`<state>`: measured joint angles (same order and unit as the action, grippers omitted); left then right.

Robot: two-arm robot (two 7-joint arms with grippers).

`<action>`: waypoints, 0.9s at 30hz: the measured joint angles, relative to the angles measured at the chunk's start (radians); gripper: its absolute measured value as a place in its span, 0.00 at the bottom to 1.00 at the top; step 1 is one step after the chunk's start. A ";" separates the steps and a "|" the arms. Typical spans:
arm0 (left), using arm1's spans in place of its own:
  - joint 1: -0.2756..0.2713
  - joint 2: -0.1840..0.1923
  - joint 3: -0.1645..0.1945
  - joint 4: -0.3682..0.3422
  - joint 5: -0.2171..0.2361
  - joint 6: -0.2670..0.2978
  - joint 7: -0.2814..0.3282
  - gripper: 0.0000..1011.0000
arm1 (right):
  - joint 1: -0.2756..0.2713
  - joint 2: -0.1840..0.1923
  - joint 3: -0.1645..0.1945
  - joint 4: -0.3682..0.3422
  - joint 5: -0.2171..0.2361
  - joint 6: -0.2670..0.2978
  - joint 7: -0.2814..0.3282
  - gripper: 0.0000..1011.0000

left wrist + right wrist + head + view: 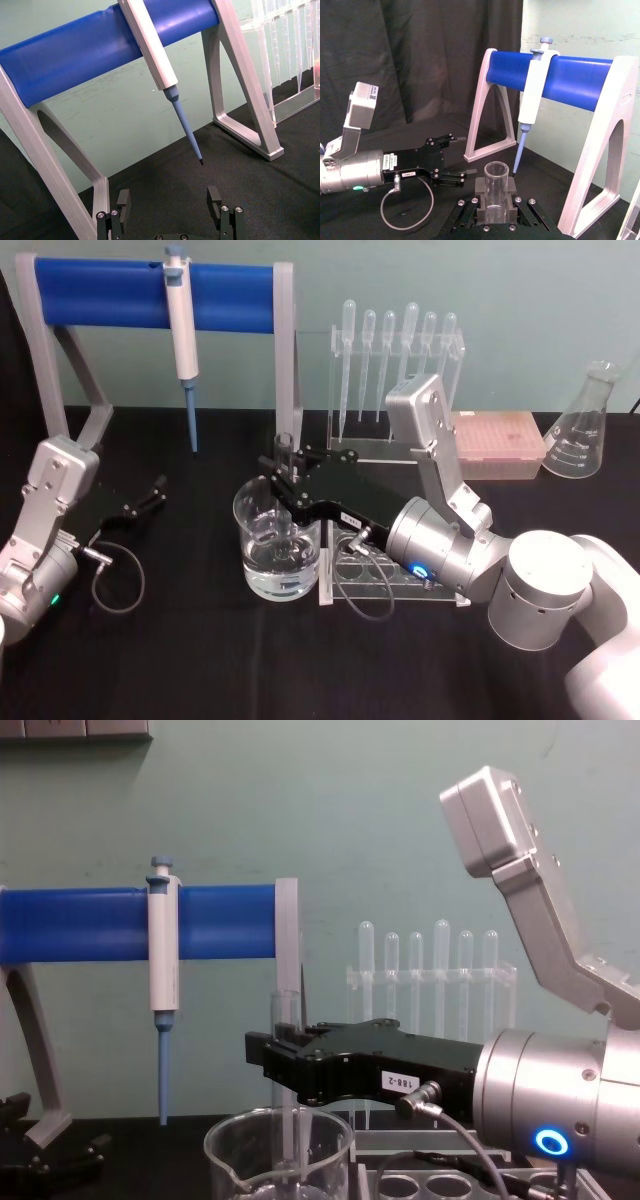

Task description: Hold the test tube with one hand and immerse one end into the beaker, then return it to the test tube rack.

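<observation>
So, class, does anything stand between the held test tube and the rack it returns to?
Nothing visible does. The right gripper holds the test tube in the beaker; the rack stands beside it. Left gripper parked.

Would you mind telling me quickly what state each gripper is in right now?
Left gripper: jaws open, holding nothing.
Right gripper: jaws closed on the test tube, its lower end inside the beaker.
</observation>
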<state>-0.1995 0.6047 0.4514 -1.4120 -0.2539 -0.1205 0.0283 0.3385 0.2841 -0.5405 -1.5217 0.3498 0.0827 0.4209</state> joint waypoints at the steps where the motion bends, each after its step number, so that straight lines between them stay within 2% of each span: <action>1: 0.000 0.000 0.000 0.000 0.000 0.000 0.000 0.99 | 0.000 0.000 0.000 0.000 0.000 0.000 0.000 0.22; 27: 0.000 0.000 0.000 0.000 0.000 0.000 0.000 0.99 | 0.000 0.000 0.000 0.000 0.000 0.000 0.000 0.22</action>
<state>-0.1995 0.6047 0.4514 -1.4120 -0.2539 -0.1205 0.0283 0.3385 0.2841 -0.5405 -1.5218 0.3498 0.0827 0.4209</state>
